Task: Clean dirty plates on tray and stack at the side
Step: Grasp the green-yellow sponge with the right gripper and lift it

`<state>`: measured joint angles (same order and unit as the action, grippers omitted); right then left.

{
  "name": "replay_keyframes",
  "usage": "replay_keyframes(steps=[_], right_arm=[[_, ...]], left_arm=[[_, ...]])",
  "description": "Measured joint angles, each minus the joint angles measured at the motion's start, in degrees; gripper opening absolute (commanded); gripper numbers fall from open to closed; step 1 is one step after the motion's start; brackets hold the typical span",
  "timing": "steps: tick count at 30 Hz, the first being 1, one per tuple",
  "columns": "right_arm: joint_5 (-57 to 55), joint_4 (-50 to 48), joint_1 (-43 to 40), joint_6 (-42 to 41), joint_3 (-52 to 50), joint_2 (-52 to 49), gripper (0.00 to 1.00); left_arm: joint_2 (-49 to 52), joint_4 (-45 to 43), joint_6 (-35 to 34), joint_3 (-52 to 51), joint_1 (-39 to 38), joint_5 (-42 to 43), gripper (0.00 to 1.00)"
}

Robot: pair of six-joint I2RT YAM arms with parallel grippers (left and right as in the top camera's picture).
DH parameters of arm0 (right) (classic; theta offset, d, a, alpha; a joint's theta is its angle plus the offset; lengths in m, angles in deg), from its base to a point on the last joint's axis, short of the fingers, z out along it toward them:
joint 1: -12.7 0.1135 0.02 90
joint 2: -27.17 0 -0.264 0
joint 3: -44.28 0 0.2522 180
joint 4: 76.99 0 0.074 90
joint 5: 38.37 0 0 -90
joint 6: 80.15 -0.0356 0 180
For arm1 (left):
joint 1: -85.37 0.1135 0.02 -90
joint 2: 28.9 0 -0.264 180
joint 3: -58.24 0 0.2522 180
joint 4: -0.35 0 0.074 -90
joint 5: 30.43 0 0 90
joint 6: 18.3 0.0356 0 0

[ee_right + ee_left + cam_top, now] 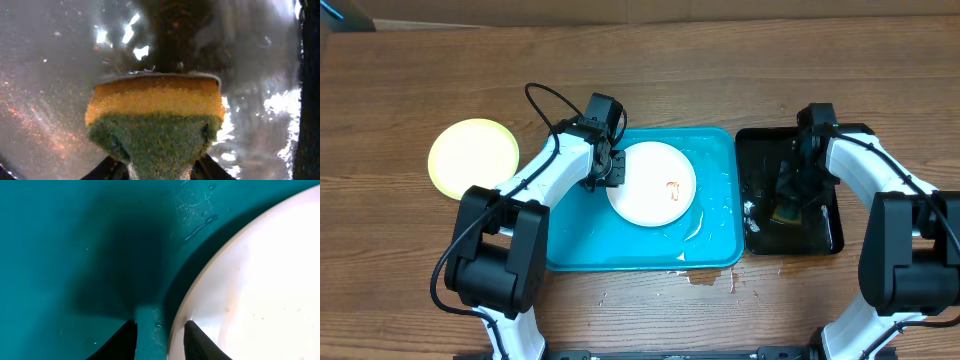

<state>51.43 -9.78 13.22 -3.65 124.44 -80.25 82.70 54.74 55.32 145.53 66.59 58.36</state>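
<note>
A white plate (650, 180) with a small orange smear (672, 190) lies on the turquoise tray (580, 240). My left gripper (610, 168) is at the plate's left edge. In the left wrist view its open fingers (160, 335) straddle the rim of the plate (260, 280), one finger over the tray floor (60, 240), the other over the plate. A pale yellow-green plate (473, 157) sits on the bare tabletop at the left. My right gripper (790, 195) (160, 170) is shut on a yellow-and-green sponge (155, 115) over the black tray. No second white plate is in view.
The narrow black tray (820, 240) stands right of the turquoise tray, and its floor (40, 75) is wet. Water streaks lie on the turquoise tray's right part (705, 215). A small puddle (705, 278) sits on the table at its front edge.
</note>
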Motion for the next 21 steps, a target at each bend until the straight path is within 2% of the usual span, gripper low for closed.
replay_keyframes(steps=[2,8,9,10,11,13,18,21], right_arm=[[0.0,-0.7,0.0,0.1,0.0,0.0,0.44],[0.0,-5.9,0.0,0.0,0.0,0.0,0.45],[0.0,-6.0,0.0,0.0,0.0,0.0,0.45],[0.0,-5.9,0.1,0.0,0.0,0.0,0.45],[0.0,-5.8,0.2,0.0,0.0,0.0,0.45],[0.0,-5.6,0.4,0.0,0.0,0.0,0.46],[0.0,-4.1,0.4,0.0,0.0,0.0,0.50],[0.0,-2.7,0.4,0.0,0.0,0.0,0.51]], left_arm=[[0.0,0.0,0.1,0.0,0.0,-0.1,0.48],[0.0,-1.7,-0.2,0.0,0.0,-0.2,0.49],[0.0,-2.2,-0.2,0.0,0.0,-0.2,0.47],[0.0,-2.6,-0.2,0.0,0.0,-0.2,0.40],[0.0,-3.1,-0.3,0.0,0.0,-0.1,0.22],[0.0,-3.4,-0.2,0.0,0.0,-0.2,0.04],[0.0,-2.6,-0.2,0.0,0.0,-0.1,0.04],[0.0,0.7,-0.2,0.2,0.0,-0.1,0.05]])
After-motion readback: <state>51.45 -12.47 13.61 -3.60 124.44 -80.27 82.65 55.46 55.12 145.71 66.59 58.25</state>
